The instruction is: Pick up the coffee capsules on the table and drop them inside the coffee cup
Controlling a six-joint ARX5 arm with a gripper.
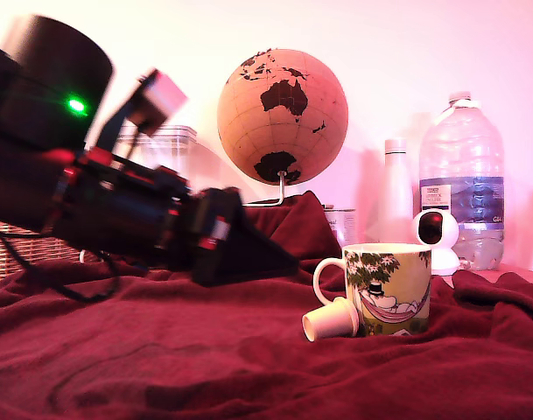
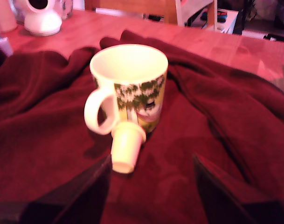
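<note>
Wrist view: cream capsule (image 2: 125, 148) is seen lying at the cup's (image 2: 132, 79) six o'clock, ungrasped; claw (image 2: 151, 186) spread open, empty.

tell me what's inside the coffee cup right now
The wrist view shows only pale inner wall in the coffee cup; its bottom is hidden. A cream capsule lies outside, against its base.

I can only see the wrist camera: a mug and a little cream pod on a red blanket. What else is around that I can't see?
Observer: A brown globe stands at the back, beyond the blanket.
Operator: Wow! Anything else big?
Observer: A large water bottle stands behind the coffee cup, at the exterior view's right.
Operator: Does the arm have lights?
Observer: Yes, one green light glows on the arm.
</note>
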